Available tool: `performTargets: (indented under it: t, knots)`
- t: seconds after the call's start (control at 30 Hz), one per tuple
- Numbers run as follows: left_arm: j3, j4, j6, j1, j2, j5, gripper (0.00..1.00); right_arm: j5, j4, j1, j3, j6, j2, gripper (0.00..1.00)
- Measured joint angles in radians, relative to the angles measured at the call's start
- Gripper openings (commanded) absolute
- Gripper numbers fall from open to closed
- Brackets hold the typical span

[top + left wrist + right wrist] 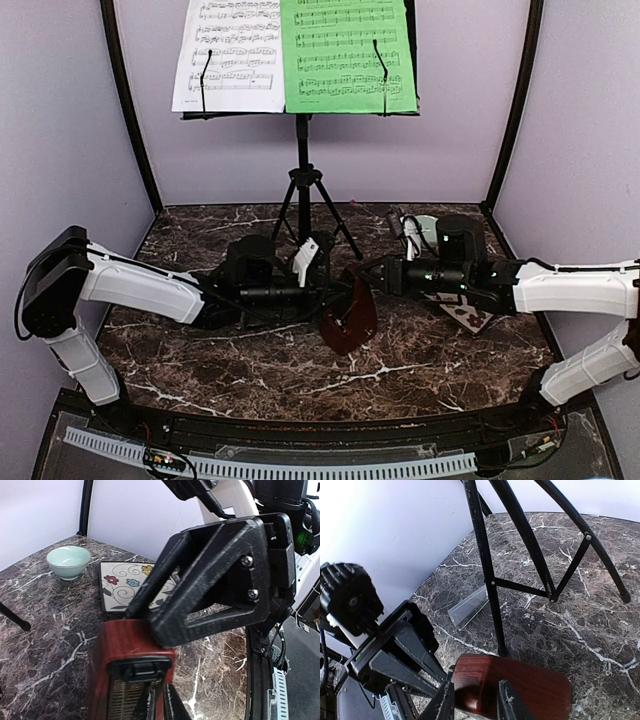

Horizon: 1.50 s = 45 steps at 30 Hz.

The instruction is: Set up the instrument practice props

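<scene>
The black music stand (302, 150) stands at the back on tripod legs (490, 580). It holds a white sheet (230, 55) and a green sheet (345, 55). The reddish-brown metronome (350, 315) is at mid-table between both grippers. My right gripper (477, 685) is shut on the metronome's narrow top (530, 685). My left gripper (159, 689) has its fingers almost together on the metronome's slatted front face (125, 640). What they pinch is hidden. In the top view the left gripper (325, 295) and right gripper (375, 275) meet over it.
A clear plastic cover (470, 607) lies by a tripod leg. The square floral plate (125, 582) and the pale-green bowl (69, 560) sit at the right, under and behind my right arm. Purple walls close in the back and sides.
</scene>
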Motion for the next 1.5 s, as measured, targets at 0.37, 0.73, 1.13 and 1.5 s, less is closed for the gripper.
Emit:
performTargets:
  t: [0.37,0.73,1.13,1.5]
  knots:
    - [-0.016,0.000,0.001,-0.013,-0.009,-0.031,0.12,0.022,0.000,0.010,0.003,-0.006,0.003,0.30]
    - [-0.147,0.006,-0.049,0.045,-0.148,-0.134,0.39,0.025,0.000,0.011,0.003,-0.011,0.003,0.30]
    - [-0.184,0.013,-0.010,0.068,-0.194,-0.081,0.51,0.018,-0.012,0.011,0.005,-0.038,0.003,0.49]
    - [-0.148,-0.076,-0.026,0.075,-0.027,-0.143,0.33,0.021,-0.133,0.013,0.062,-0.056,-0.047,0.66]
